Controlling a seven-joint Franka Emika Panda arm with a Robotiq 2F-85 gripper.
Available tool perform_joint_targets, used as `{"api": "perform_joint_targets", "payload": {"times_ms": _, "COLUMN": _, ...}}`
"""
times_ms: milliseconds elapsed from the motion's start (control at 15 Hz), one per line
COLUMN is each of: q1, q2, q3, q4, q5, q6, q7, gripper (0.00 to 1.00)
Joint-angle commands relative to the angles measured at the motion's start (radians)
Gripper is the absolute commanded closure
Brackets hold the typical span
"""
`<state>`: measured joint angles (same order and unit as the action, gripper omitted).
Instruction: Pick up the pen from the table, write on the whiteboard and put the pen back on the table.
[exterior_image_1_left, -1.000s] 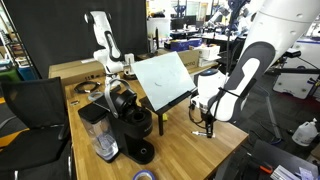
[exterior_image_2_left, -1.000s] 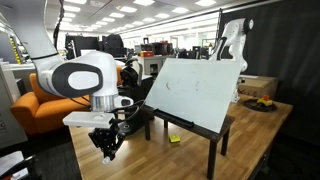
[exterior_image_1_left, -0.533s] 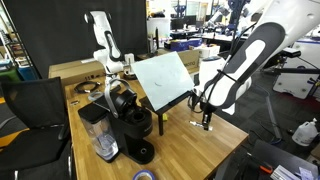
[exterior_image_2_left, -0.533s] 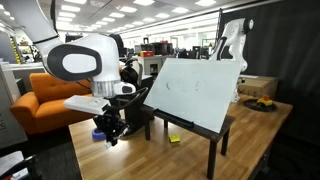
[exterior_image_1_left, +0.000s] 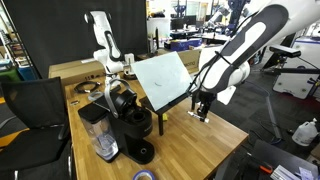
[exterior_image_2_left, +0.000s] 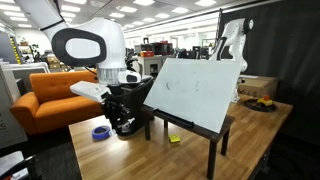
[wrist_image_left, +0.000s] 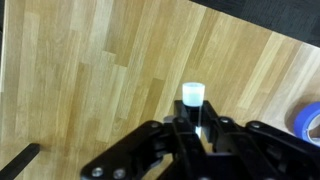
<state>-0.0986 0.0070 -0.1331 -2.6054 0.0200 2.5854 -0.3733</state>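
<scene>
Pen (wrist_image_left: 193, 98) sits clamped in closed fingers (wrist_image_left: 215, 131) above open table (wrist_image_left: 90, 70), near the whiteboard (exterior_image_1_left: 165, 78) lower corner.

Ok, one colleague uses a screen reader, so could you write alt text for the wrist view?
The gripper, shut on the pen, holds its whitish end over the wooden table. A blue tape roll shows at the right edge.

An orange sofa (exterior_image_2_left: 40, 100) is sitting in an open office. Above it, rows of ceiling lights (exterior_image_2_left: 160, 12) are glowing; behind it, cluttered workstations (exterior_image_2_left: 150, 47) are filling the room.
</scene>
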Motion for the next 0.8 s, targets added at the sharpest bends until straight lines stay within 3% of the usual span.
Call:
{"api": "perform_joint_targets", "payload": {"times_ms": 0, "q1": -0.015, "q2": -0.009, "q3": -0.003, "q4": 0.048, "q5": 0.053, "q6": -0.076, "q7": 0.016, "gripper": 0.95}}
{"api": "perform_joint_targets", "payload": {"times_ms": 533, "q1": -0.022, "q2": -0.005, "q3": -0.013, "q4": 0.115, "q5": 0.114, "q6": -0.146, "q7": 0.030, "gripper": 0.95}}
{"api": "perform_joint_targets", "payload": {"times_ms": 600, "q1": -0.018, "q2": -0.003, "q3": -0.010, "q4": 0.098, "q5": 0.076, "q6": -0.103, "q7": 0.044, "gripper": 0.95}}
{"api": "perform_joint_targets", "payload": {"times_ms": 667, "q1": -0.018, "q2": -0.002, "q3": -0.009, "q4": 0.099, "q5": 0.078, "q6": -0.105, "q7": 0.044, "gripper": 0.81}}
{"api": "perform_joint_targets", "payload": {"times_ms": 733, "q1": -0.018, "q2": -0.002, "q3": -0.009, "q4": 0.098, "q5": 0.078, "q6": -0.105, "q7": 0.044, "gripper": 0.81}}
